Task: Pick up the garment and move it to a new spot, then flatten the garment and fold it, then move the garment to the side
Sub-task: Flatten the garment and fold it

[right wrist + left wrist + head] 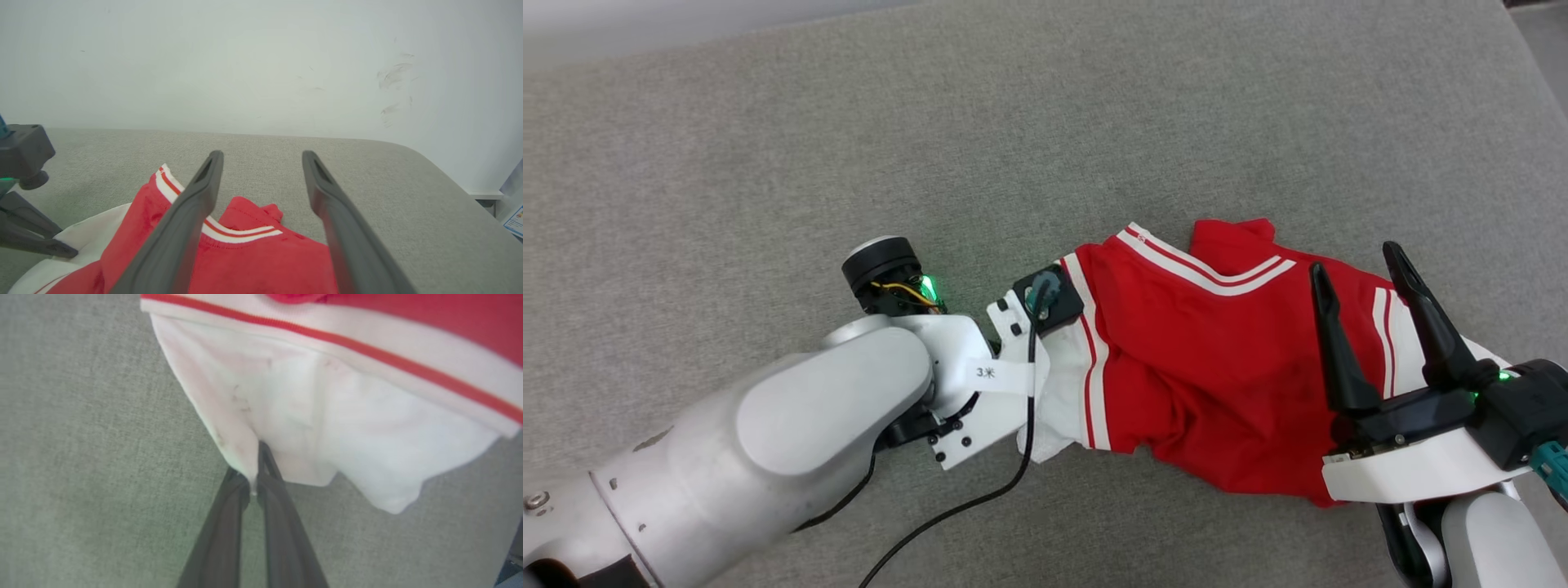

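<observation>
Head view: the garment [1192, 351] is lying crumpled on a grey cushion [1013, 122].
At left, the left gripper [255, 477] is pinching the white sleeve [327, 428] tight; the right gripper [1353, 265] is hanging over the garment's right end, jaws spread wide.

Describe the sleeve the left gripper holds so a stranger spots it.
On the grey cushion lies a red T-shirt. Its white sleeve on the left is pinched in the shut left gripper; the other sleeve lies by the open right gripper.
</observation>
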Controlling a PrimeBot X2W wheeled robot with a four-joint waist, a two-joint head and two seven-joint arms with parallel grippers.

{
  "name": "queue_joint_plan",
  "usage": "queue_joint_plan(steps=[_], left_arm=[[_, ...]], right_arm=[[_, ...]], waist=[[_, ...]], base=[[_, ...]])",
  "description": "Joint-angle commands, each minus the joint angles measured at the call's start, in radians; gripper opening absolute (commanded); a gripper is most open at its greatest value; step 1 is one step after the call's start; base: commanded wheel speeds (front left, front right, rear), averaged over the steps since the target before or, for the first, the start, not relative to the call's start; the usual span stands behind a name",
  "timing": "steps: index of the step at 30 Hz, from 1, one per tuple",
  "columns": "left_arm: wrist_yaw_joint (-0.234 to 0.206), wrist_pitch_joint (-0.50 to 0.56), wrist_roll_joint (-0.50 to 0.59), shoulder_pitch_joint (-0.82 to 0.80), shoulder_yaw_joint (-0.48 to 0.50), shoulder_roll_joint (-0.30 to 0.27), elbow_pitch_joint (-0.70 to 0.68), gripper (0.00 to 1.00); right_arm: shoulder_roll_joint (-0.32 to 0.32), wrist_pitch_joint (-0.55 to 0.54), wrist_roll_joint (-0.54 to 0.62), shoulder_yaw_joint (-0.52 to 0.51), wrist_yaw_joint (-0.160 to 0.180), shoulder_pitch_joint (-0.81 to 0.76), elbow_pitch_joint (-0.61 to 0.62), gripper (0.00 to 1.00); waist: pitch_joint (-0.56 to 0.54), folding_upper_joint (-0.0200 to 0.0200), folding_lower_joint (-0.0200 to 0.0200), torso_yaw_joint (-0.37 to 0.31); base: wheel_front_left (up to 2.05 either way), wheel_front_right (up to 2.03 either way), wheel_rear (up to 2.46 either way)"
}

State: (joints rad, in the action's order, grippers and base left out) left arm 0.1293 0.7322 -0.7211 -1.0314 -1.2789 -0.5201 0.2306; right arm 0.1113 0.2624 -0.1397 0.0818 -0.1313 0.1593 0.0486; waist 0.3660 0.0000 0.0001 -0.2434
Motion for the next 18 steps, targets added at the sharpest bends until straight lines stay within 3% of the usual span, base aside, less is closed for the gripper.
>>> queue_joint_plan(steps=[1, 5, 9, 18], left_arm=[[-0.001, -0.019, 0.0, -0.006, -0.004, -0.007, 0.015, 0.0], [-0.001, -0.155, -0.033, -0.041, -0.002, -0.013, 0.015, 0.0], [-0.001, -0.252, -0.074, -0.056, -0.001, -0.053, 0.027, 0.0], [-0.009, -0.308, -0.181, -0.004, 0.043, -0.179, 0.048, 0.0]], right_arm=[[-0.003, 0.003, 0.004, -0.001, 0.001, 0.006, -0.002, 1.0], [0.001, 0.003, 0.008, -0.016, 0.001, -0.018, -0.011, 1.0], [0.005, 0.003, 0.008, -0.027, 0.001, -0.042, -0.021, 1.0], [0.015, 0.003, 0.01, -0.041, 0.001, -0.082, -0.041, 1.0]], waist=[[-0.011, 0.0, -0.0001, 0.009], [-0.049, 0.0, -0.0001, 0.038], [-0.095, 0.0, -0.0001, 0.071], [-0.163, 0.0, -0.0001, 0.145]], base=[[0.0, 0.0, 0.0], [0.0, 0.0, 0.0], [0.0, 0.0, 0.0], [0.0, 0.0, 0.0]])
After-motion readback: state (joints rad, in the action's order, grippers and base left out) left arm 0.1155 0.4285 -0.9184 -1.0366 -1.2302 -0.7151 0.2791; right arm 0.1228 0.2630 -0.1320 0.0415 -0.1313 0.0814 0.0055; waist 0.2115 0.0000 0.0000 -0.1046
